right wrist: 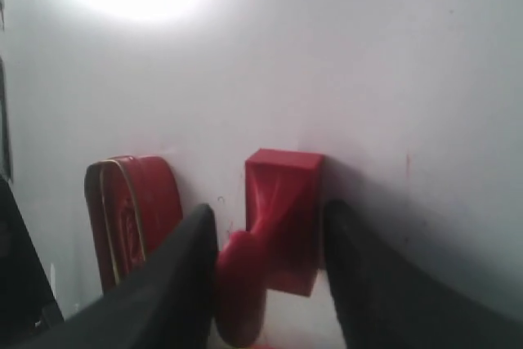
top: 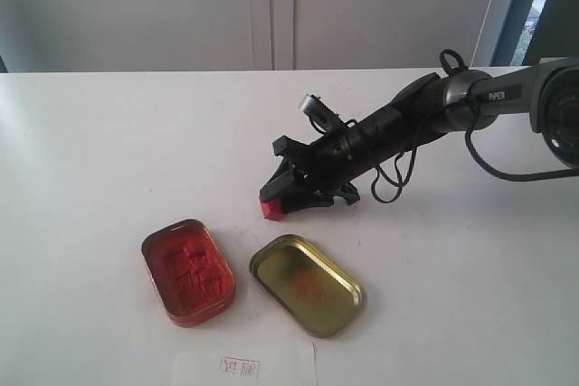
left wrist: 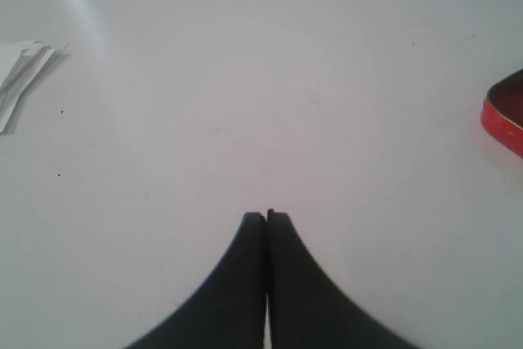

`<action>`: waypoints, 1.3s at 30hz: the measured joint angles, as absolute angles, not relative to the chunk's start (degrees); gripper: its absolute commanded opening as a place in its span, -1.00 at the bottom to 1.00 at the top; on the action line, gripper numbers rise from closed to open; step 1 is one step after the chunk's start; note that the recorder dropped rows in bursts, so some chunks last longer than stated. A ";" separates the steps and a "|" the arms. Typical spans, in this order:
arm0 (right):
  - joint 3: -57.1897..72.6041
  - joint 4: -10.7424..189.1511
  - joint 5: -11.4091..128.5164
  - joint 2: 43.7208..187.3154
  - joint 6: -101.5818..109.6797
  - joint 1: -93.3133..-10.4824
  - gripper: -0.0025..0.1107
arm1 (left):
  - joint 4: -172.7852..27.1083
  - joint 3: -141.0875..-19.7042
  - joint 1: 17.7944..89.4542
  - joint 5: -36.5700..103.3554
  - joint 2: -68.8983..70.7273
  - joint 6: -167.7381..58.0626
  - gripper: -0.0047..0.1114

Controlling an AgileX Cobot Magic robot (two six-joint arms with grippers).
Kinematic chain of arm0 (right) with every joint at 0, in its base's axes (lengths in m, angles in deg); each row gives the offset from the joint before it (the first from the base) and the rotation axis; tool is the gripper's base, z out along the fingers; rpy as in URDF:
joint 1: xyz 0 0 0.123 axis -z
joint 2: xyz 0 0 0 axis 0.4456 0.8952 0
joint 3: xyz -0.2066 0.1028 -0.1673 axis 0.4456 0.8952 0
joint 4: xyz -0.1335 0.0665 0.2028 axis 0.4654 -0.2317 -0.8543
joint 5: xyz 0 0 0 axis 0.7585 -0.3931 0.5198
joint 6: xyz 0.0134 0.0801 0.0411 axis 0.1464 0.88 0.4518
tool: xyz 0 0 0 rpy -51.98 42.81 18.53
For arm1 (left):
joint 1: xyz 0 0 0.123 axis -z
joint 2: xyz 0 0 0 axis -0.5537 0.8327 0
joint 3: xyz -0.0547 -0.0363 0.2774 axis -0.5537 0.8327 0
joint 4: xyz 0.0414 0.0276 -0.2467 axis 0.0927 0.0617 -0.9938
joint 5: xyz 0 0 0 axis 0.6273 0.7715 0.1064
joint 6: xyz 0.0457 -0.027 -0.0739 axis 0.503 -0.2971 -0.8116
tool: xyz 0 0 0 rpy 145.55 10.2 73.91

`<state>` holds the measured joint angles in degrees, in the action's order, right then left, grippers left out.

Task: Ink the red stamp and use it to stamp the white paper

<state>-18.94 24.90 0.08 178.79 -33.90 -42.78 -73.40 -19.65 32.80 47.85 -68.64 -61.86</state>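
The red stamp point(top: 271, 210) lies on its side on the white table, just beyond the open tin of red ink pad point(top: 188, 270). My right gripper point(top: 279, 198) reaches down low over it. In the right wrist view the stamp point(right wrist: 282, 202) sits between the spread fingers of the right gripper point(right wrist: 270, 210); one finger touches the handle, the other stands a little off the block. The white paper point(top: 246, 366) with a red mark lies at the front edge. My left gripper point(left wrist: 266, 217) is shut on nothing above bare table and is out of the exterior view.
The tin's gold lid point(top: 308, 283) lies open side up to the right of the ink tin point(right wrist: 131, 210). A red tin edge point(left wrist: 505, 116) shows at one side of the left wrist view and a white paper strip point(left wrist: 20, 79) at the other.
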 measured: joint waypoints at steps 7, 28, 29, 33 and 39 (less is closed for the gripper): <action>-18.94 24.32 0.31 178.79 -33.66 -42.63 -0.17 | -73.40 -19.65 32.80 47.85 -68.64 -61.86 -0.92; -19.23 26.53 0.68 178.68 -32.08 -38.79 -0.17 | -73.40 -19.65 32.80 47.85 -68.64 -61.86 -0.92; -19.23 26.79 0.79 178.68 -31.76 -38.58 -0.17 | -73.40 -19.65 32.80 47.85 -68.64 -61.86 -0.92; -19.23 27.89 0.79 178.57 -31.03 -37.85 -0.17 | -73.40 -19.65 32.80 47.85 -68.64 -61.86 -0.92; -19.23 29.32 1.29 177.63 -30.86 -36.33 -0.19 | -73.40 -19.65 32.80 47.85 -68.64 -61.86 -0.92</action>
